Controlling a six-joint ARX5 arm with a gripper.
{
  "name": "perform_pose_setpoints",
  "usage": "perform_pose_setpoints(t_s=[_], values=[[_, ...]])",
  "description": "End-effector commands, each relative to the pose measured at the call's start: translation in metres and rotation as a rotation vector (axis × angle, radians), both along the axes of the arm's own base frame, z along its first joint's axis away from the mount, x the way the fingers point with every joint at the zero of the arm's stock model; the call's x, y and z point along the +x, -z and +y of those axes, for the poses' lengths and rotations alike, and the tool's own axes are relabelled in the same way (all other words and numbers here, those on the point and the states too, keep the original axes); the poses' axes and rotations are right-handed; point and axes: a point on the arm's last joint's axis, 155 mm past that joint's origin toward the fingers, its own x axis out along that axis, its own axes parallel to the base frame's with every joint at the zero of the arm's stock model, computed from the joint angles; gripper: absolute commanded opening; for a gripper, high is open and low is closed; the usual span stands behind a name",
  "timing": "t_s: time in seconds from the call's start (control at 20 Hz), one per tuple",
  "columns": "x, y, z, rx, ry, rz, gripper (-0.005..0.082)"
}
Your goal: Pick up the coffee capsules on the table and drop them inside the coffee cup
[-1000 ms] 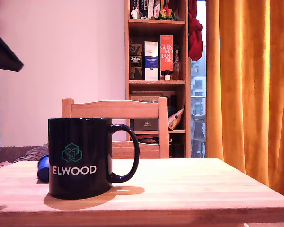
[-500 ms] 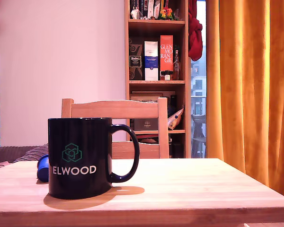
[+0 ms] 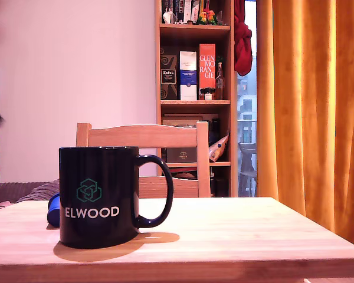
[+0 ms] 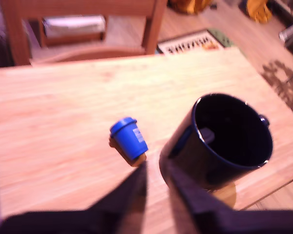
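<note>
Wrist view shows your gripper (image 4: 156,180) with fingers slightly apart, holding nothing, hovering above the blue capsule (image 4: 129,140) beside the coffee cup (image 4: 224,141)

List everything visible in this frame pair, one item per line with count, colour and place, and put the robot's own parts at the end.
coffee cup: 1, glossy black with white ELWOOD lettering and teal logo, upright on the table, handle toward the exterior view's right.
coffee capsule: 1, blue, lying on its side on the table beside the cup, apart from it; partly hidden behind the cup in the exterior view.
table: 1, pale wood.
chair: 1, wooden, behind the table.
bookshelf: 1, wooden, holding boxes and bottles, against the back wall.
curtain: 1, orange, at the exterior view's right.
pincer: 1, dark, blurred, above the table between capsule and cup, fingers apart, holding nothing.
</note>
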Motion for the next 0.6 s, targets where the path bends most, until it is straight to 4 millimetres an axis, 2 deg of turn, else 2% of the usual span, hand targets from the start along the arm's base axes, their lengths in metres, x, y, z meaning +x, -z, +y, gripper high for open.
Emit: perform_pose_setpoints(t_s=[0.0,0.55], values=[[0.003,0.009,-0.003,-0.002,0.005,0.013,0.0605],[0.037,0.042,-0.013,0.034,0.026,0.043,0.0604]])
